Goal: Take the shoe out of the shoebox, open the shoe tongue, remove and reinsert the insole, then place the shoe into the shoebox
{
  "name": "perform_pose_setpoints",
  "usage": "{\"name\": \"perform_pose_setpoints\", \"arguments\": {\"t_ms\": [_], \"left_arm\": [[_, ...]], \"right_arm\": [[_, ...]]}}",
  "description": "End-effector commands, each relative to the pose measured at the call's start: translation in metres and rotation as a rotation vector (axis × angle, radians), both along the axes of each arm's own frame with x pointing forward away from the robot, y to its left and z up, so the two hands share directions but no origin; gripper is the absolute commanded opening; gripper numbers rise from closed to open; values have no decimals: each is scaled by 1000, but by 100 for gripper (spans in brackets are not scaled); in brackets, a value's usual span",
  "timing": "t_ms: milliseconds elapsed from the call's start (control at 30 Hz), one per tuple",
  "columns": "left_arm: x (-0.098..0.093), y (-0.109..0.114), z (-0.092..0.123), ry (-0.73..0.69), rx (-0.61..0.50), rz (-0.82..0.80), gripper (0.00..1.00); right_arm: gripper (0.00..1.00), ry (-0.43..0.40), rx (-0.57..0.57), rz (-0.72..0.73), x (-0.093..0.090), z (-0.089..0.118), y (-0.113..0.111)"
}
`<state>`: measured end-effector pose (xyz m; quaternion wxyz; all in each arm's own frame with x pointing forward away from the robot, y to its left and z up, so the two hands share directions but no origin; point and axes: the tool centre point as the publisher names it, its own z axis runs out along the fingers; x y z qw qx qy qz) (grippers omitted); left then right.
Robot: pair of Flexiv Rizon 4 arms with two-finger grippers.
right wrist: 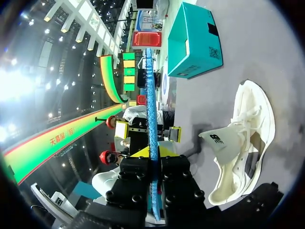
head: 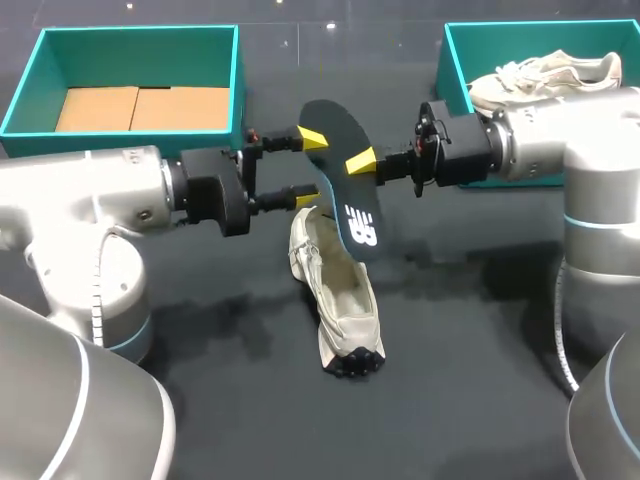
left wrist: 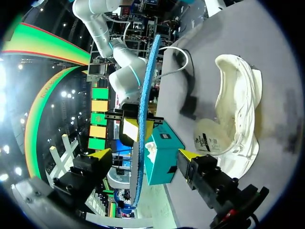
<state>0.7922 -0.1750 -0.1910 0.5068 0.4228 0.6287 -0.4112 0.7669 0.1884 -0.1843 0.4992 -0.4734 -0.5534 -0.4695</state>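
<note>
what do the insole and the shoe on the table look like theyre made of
The insole looks like thin foam: matte black face, blue fabric-like edge in the wrist views. The shoe seems cream textile, perhaps mesh, matte, with soft creases.

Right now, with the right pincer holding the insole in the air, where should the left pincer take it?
Across the flat faces of the insole, at the long edge opposite the right pincer, coming from the left. It stands edge-on between the open fingers of the left pincer, so simply closing them should pinch it squarely.
</note>
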Motion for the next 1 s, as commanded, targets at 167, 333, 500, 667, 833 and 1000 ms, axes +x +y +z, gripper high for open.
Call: {"name": "perform_pose_setpoints", "arguments": {"t_ms": [167,333,500,667,833,1000], "left_arm": [[4,-6,-1,-7,8,-19,80],[7,-8,-4,-16,16,-27,75],[6,-10,-6,-22,34,-51,70],[5,-12,-9,-39,36,-64,53],[4,-13,-10,-63,31,-73,46],[0,-15,-10,-85,27,-90,46]], "right_arm": [[0,-1,16,-58,-11,-8,11],[0,-1,24,-67,-15,-5,11],[0,2,27,-71,-15,-5,11],[0,11,32,-72,-16,-5,12],[0,18,34,-71,-17,-6,14],[0,22,37,-69,-18,-6,16]]}}
